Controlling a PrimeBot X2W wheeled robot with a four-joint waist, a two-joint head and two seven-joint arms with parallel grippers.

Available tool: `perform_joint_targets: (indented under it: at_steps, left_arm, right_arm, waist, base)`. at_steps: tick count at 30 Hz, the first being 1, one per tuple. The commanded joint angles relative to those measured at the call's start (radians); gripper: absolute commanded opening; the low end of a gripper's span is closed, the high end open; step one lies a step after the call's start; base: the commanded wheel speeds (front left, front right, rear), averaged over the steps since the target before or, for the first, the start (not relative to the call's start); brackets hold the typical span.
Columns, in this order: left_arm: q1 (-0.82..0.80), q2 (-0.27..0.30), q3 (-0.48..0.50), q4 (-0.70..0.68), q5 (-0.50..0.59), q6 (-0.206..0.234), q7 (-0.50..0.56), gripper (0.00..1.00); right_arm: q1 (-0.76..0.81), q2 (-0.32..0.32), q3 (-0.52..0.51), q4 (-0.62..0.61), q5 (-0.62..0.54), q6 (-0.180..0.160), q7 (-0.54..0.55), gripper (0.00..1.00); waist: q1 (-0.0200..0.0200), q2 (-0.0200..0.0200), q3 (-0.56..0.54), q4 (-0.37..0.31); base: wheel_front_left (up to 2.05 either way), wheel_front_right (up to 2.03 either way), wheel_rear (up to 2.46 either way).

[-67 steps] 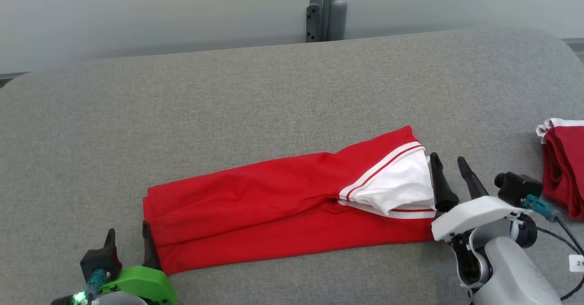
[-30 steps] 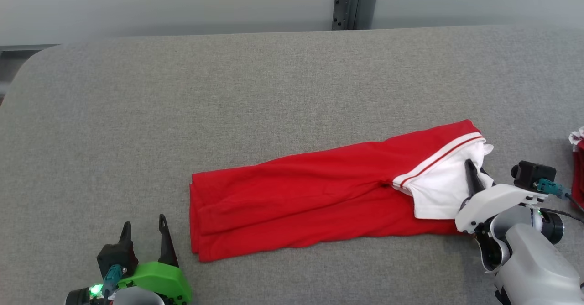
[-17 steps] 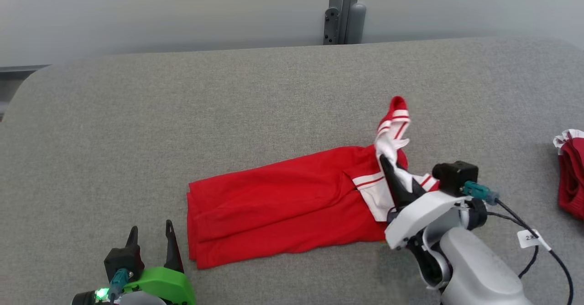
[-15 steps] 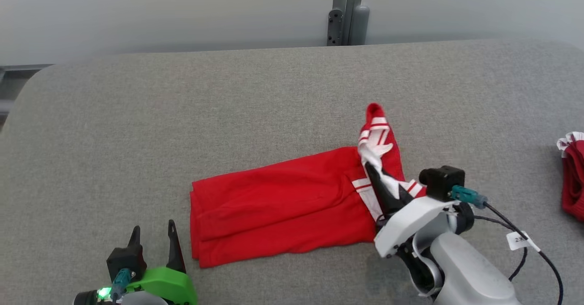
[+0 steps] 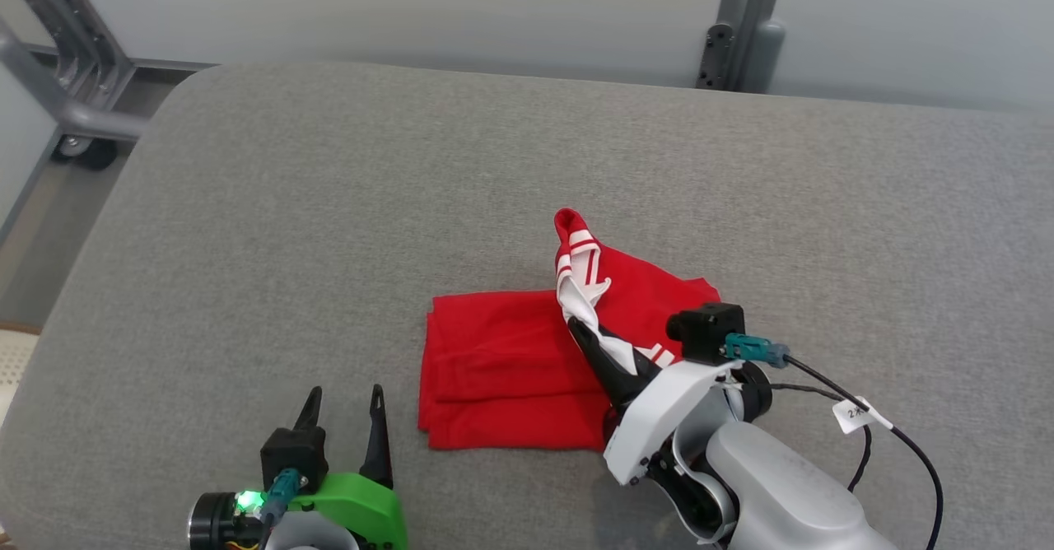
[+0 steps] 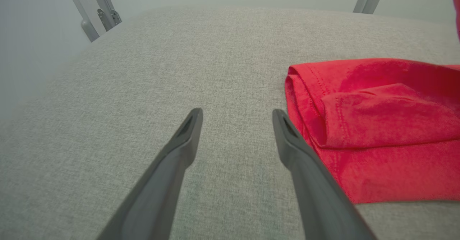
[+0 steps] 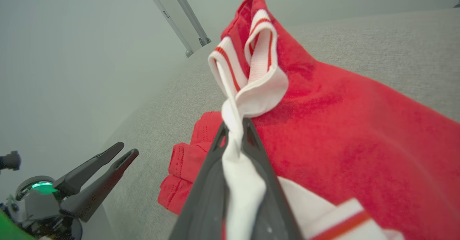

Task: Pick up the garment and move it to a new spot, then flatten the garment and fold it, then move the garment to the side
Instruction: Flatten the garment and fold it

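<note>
The red garment [image 5: 502, 369] with a white, red-striped end lies on the grey padded table [image 5: 329, 204], its right part lifted and carried over the rest. My right gripper [image 5: 579, 328] is shut on the white striped end [image 7: 248, 89], which stands up above the fingers. The folded red edge [image 6: 359, 125] lies just right of my left gripper [image 6: 235, 116], which is open with nothing between its fingers. In the head view the left gripper [image 5: 344, 398] stands at the lower left, a little left of the garment's edge.
A grey post [image 5: 741, 31] stands behind the table's far edge. A metal frame with a wheel [image 5: 74, 114] is beyond the table's left corner. A black cable with a white tag [image 5: 856, 414] hangs from my right wrist.
My right gripper closed on the white striped end, lifted it and carried it left over the garment, which is now about half as long. The head camera has also shifted.
</note>
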Motion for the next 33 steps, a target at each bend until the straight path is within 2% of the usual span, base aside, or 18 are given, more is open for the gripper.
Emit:
perform_joint_targets:
  at_steps: [1,7,12,13,14,15,21,28,33]
  left_arm:
    - [-0.016,0.003,-0.012,-0.002,-0.014,0.004,0.001,1.00]
    - [-0.019,0.003,-0.070,0.004,-0.027,0.014,0.001,1.00]
    - [-0.024,0.003,-0.109,0.005,-0.048,0.023,0.001,1.00]
    - [-0.024,0.003,-0.116,0.005,-0.052,0.025,0.001,1.00]
    - [-0.024,0.003,-0.121,0.006,-0.054,0.028,0.001,1.00]
    - [-0.024,0.003,-0.126,0.006,-0.058,0.030,0.001,1.00]
    - [-0.022,0.003,-0.121,0.003,-0.059,0.043,0.001,1.00]
    - [-0.021,0.003,-0.092,-0.009,-0.039,0.043,0.001,1.00]
    - [-0.029,0.003,-0.073,-0.015,-0.026,0.043,0.001,1.00]
  right_arm:
    - [-0.019,0.004,0.013,0.014,0.006,0.000,-0.008,0.00]
    - [-0.064,0.014,0.052,0.088,0.035,0.000,-0.031,0.00]
    - [-0.091,0.016,0.082,0.129,0.072,0.000,-0.051,0.00]
    - [-0.096,0.017,0.087,0.133,0.084,0.000,-0.056,0.05]
    - [-0.098,0.016,0.092,0.133,0.098,0.000,-0.060,0.79]
    - [-0.100,0.016,0.097,0.133,0.114,0.000,-0.063,1.00]
    - [-0.127,0.014,0.057,0.171,0.106,0.000,-0.080,1.00]
    - [-0.083,0.015,-0.212,0.148,-0.072,0.000,-0.079,1.00]
    - [-0.022,0.017,-0.343,0.116,-0.170,0.000,-0.079,1.00]
  waist:
    - [0.0000,-0.0001,0.010,0.087]
    - [0.0000,-0.0001,0.017,0.171]
    - [0.0000,-0.0001,0.017,0.214]
    - [0.0000,-0.0001,0.017,0.218]
    - [0.0000,-0.0001,0.017,0.220]
    - [0.0000,-0.0001,0.016,0.222]
    - [0.0000,-0.0001,0.010,0.194]
    - [0.0000,-0.0001,0.006,0.118]
    - [0.0000,-0.0001,0.004,0.062]
  base:
    - [0.00,0.00,0.00]
    - [0.00,0.00,0.00]
    - [0.00,0.00,0.00]
    - [0.00,0.00,0.00]
    - [0.00,0.00,0.00]
    - [0.00,0.00,0.00]
    - [0.00,0.00,0.00]
    - [0.00,0.00,0.00]
    - [0.00,0.00,0.00]
